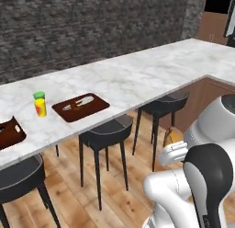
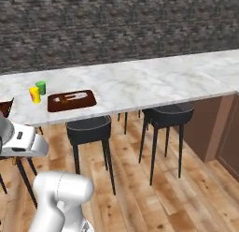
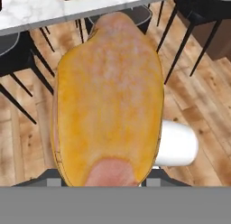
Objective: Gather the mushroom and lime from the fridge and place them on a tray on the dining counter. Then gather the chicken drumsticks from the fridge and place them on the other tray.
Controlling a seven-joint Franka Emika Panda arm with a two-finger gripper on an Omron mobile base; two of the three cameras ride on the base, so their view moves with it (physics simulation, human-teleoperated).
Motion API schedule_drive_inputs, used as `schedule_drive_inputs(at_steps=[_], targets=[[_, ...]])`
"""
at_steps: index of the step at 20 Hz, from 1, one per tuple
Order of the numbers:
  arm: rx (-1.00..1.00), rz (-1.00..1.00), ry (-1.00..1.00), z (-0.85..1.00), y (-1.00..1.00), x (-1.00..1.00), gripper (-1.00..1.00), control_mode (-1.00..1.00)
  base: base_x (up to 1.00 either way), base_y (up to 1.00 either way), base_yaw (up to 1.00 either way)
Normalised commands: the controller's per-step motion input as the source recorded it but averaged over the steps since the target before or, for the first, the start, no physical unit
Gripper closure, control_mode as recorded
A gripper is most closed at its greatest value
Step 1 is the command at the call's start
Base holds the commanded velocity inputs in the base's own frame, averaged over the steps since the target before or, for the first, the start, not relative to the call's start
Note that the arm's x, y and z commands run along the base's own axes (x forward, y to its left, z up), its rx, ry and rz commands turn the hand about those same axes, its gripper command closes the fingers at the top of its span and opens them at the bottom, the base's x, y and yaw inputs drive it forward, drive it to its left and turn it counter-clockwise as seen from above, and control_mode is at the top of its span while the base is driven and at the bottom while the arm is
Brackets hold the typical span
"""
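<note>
Arm folded low, its end effector (image 3: 101,180) clamped around a chicken drumstick (image 3: 108,101) that projects forward beyond the finger tips.

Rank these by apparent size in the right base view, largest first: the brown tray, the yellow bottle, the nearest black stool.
1. Black stool, though nearness to the camera inflates it.
2. Brown tray.
3. Yellow bottle, clearly smallest.

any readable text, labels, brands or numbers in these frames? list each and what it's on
None readable.
Yellow bottle with green cap on the marble counter: no lettering can be made out.
Black part of the robot arm: a faint mark at its lower edge, too small to read.
Brown tray, stools and chicken drumstick: no text.
</note>
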Motion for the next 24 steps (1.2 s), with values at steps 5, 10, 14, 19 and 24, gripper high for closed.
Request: schedule_drive_inputs(at_steps=[5, 10, 14, 19, 24], targets=[[0.0, 0.0, 0.0, 0.0, 0.0, 0.0, 1.0, 1.0, 0.56, -0.48, 0.41], [0.0, 0.0, 0.0, 0.0, 0.0, 0.0, 1.0, 1.0, 0.73, -0.52, 0.37], [0.0, 0.0, 0.0, 0.0, 0.0, 0.0, 1.0, 1.0, 0.96, -0.33, 0.31], [0.0, 0.0, 0.0, 0.0, 0.0, 0.0, 1.0, 1.0, 0.88, -0.06, 0.25], [0.01, 0.05, 0.02, 0.01, -0.01, 0.2, 1.0, -1.0, 0.79, 0.0, 0.19]])
